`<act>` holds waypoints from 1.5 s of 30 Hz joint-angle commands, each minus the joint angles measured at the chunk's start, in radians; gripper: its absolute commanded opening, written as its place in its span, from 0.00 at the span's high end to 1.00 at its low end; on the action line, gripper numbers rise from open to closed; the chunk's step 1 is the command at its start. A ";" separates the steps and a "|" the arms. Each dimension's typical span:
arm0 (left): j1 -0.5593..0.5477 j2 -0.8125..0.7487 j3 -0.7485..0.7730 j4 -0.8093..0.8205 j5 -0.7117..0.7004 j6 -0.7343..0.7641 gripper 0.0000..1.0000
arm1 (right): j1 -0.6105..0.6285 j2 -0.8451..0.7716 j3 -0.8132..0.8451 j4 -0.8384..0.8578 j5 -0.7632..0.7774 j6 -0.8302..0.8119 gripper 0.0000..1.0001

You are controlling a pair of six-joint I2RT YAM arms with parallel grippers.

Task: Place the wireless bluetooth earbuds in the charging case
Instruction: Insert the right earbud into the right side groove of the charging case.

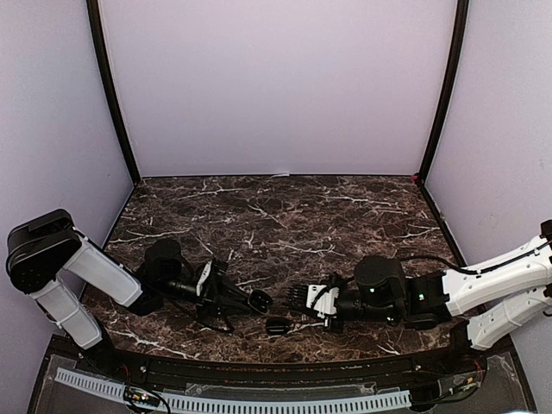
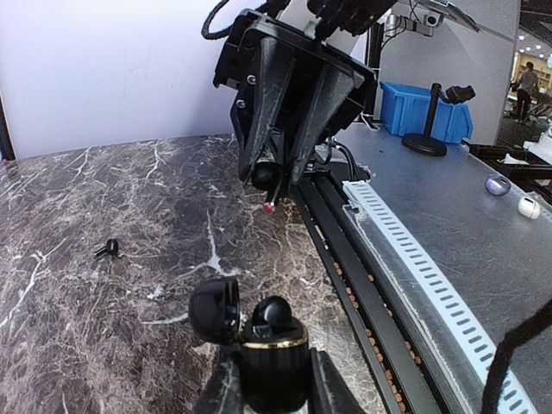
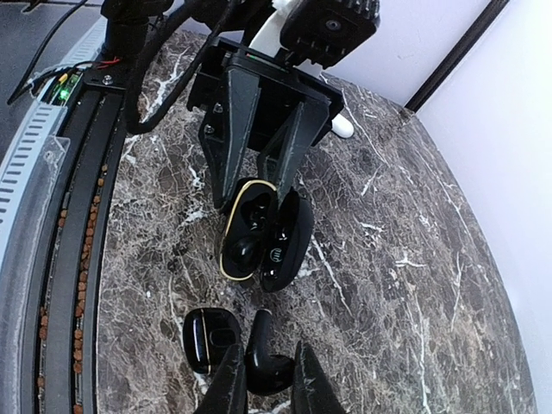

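Here the right fingers, clamped on a black earbud, face the open charging case gripped by the left fingers (stem aimed at its mouth).

Your left arm and right arm wear white shells between black joints; black cables loop to the left gripper and right gripper, both black, wedge-fingered, screw-studded.

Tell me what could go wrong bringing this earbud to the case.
The right gripper pinches the earbud only at its tips; it may twist or drop. An off-line push could tilt the open case in the left gripper. A second case lying beside the right gripper may get bumped.
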 commanded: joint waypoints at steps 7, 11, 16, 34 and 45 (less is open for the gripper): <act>-0.005 -0.004 0.020 0.013 0.038 -0.041 0.83 | 0.008 -0.013 0.006 0.053 -0.034 -0.249 1.00; -0.004 0.022 0.025 0.051 0.054 -0.078 0.83 | 0.009 0.024 0.054 -0.047 -0.043 -0.335 1.00; -0.005 0.033 0.042 0.035 0.057 -0.103 0.83 | 0.009 0.056 0.098 -0.115 -0.017 -0.406 1.00; -0.004 0.057 0.070 0.004 0.097 -0.117 0.83 | 0.009 -0.009 0.066 -0.105 -0.057 -0.658 1.00; -0.005 0.058 0.078 -0.006 0.124 -0.131 0.83 | 0.011 0.024 0.100 -0.067 -0.053 -0.758 1.00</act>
